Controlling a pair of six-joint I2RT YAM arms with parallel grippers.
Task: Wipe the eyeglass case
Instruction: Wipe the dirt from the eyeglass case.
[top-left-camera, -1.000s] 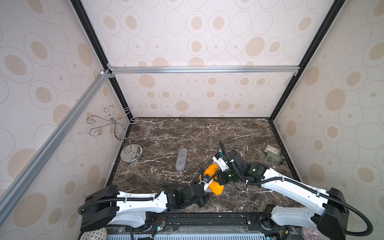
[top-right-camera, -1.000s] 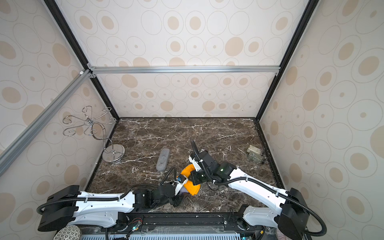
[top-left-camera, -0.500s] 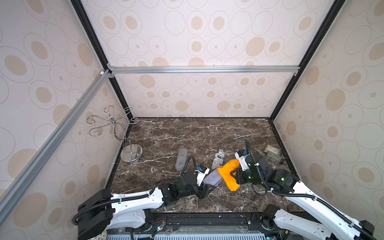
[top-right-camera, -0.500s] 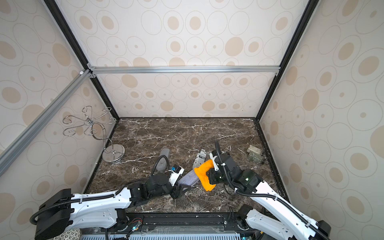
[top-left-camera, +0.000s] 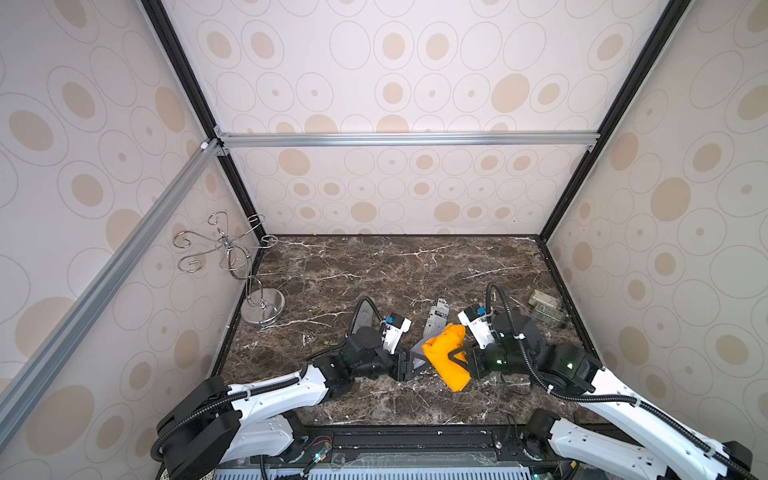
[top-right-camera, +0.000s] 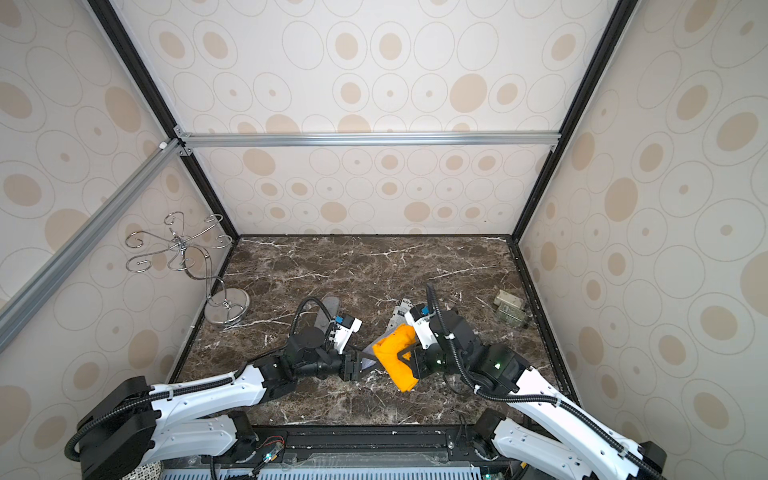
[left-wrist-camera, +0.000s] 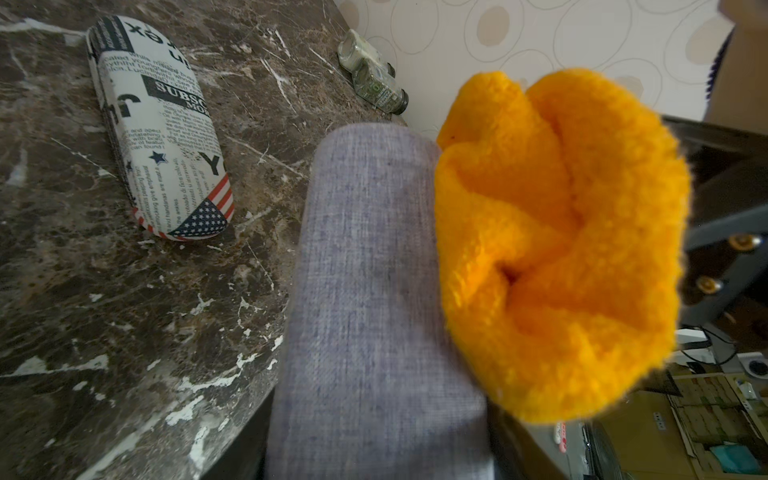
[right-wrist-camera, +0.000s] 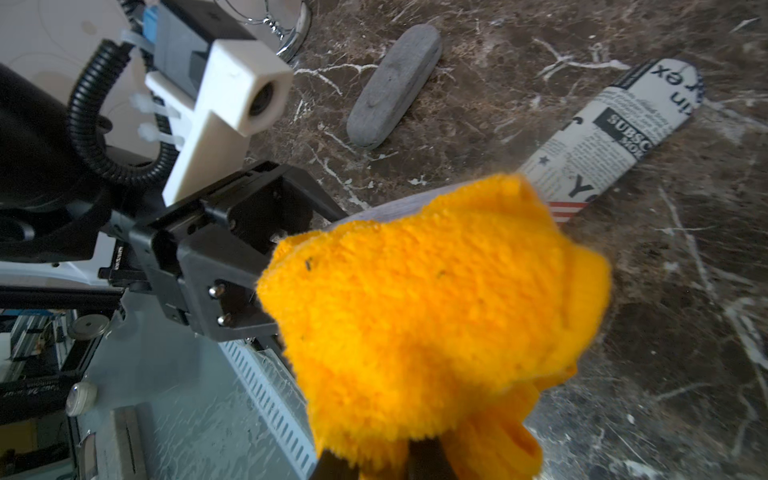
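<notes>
L gripper (top-left-camera: 406, 366) reaches in from the front-left corner of the desk (top-left-camera: 374, 266), fingers clamped on one end of the grey case (top-left-camera: 417, 358). The case is held off the marble, near the front edge and a bit right of mid. In the L wrist view the grey case (left-wrist-camera: 374, 291) runs lengthwise away from the cam, woven fabric showing.

R gripper (top-left-camera: 460, 357) comes in from the front-right, fingers pinched tight on the cloth (top-left-camera: 446, 355), an orange fluffy wad. The cloth touches the case's far end and covers it in both top views; in the L wrist view it sits bunched against the case's side (left-wrist-camera: 561, 249). R fingertips are mostly buried in the cloth (right-wrist-camera: 436, 311).

Behind the pair, the print case (top-left-camera: 438, 318) lies flat on the desk, newspaper pattern w/ a flag at one end. The dark case (right-wrist-camera: 395, 83) lies further left, partly behind the L arm's cable. Two jars (top-left-camera: 546, 309) lie by the right edge. A chrome stand (top-left-camera: 262, 307) is at the left edge.
</notes>
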